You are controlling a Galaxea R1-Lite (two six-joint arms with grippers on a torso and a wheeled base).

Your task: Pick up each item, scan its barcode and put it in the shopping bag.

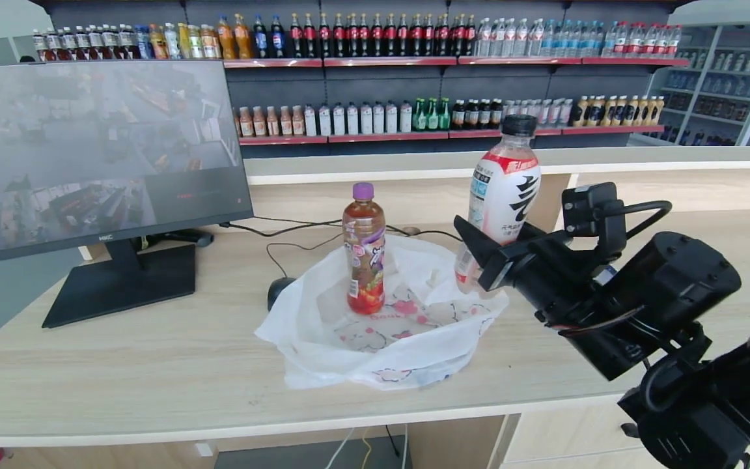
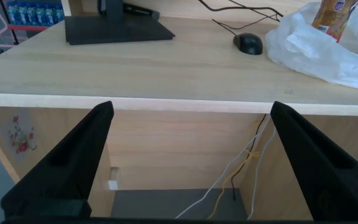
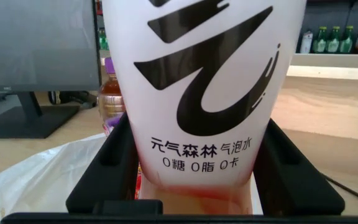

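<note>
Pinching the white bottle low down, right pincer; long axis near upright, cap topmost.

The right arm reaches in from the robot's right side, stretched forward and angled inward, with its wrist nearly level. The right gripper has its two black fingers clamped on either side of the lower part of a white bottle, which it holds close to upright. The left gripper is held level, a little higher than the counter edge and facing its front, with its fingers spread wide and nothing between them.
</note>
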